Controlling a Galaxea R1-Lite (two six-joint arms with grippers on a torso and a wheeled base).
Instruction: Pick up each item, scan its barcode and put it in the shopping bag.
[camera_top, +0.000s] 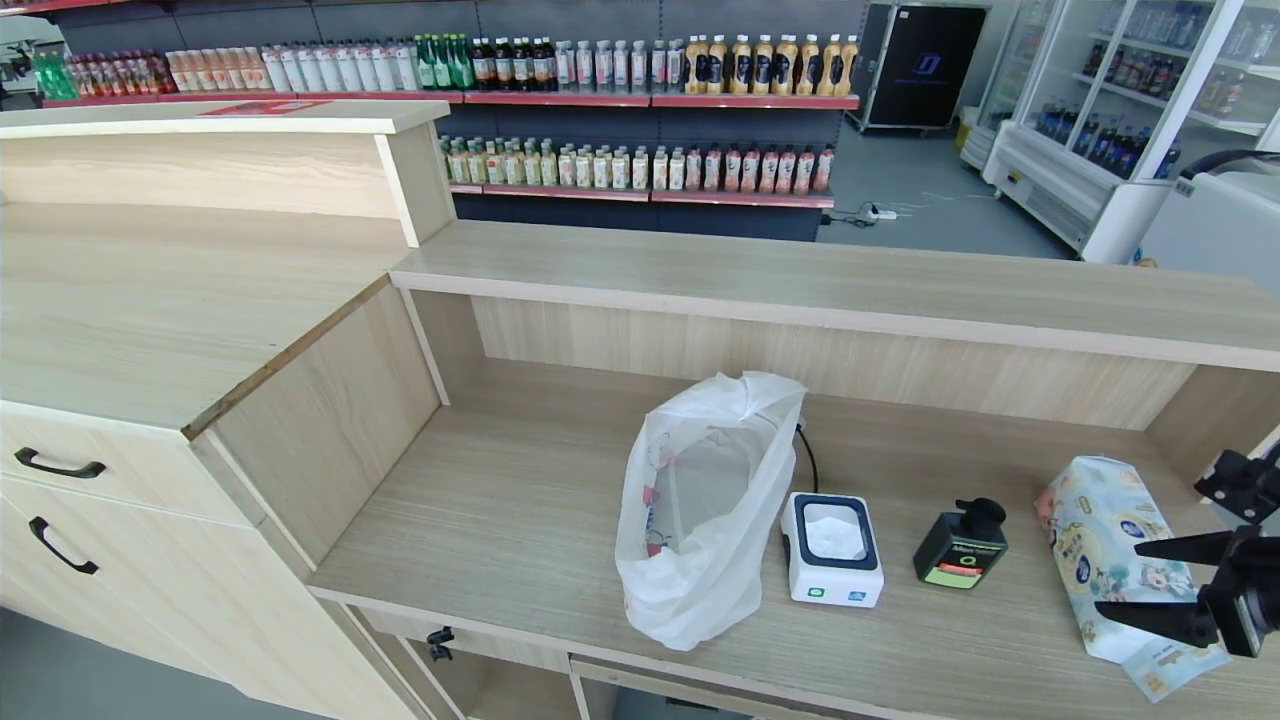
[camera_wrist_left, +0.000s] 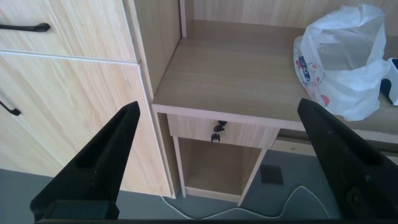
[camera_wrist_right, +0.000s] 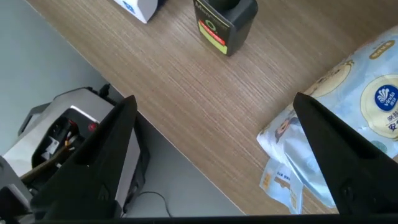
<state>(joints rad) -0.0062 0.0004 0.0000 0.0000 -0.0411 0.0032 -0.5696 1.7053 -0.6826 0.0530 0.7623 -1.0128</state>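
Observation:
A white plastic shopping bag stands open on the wooden counter, also seen as the bag. Just to its right lies the white barcode scanner. Farther right are a small black bottle and a light-blue patterned tissue pack. My right gripper hovers open over the near end of the tissue pack, with the black bottle beyond it. My left gripper is open and empty, raised in front of the counter's left front corner.
A raised ledge runs behind the counter and a taller cabinet with black-handled drawers stands to the left. A key sticks out of the drawer under the counter. Drink shelves and coolers fill the room behind.

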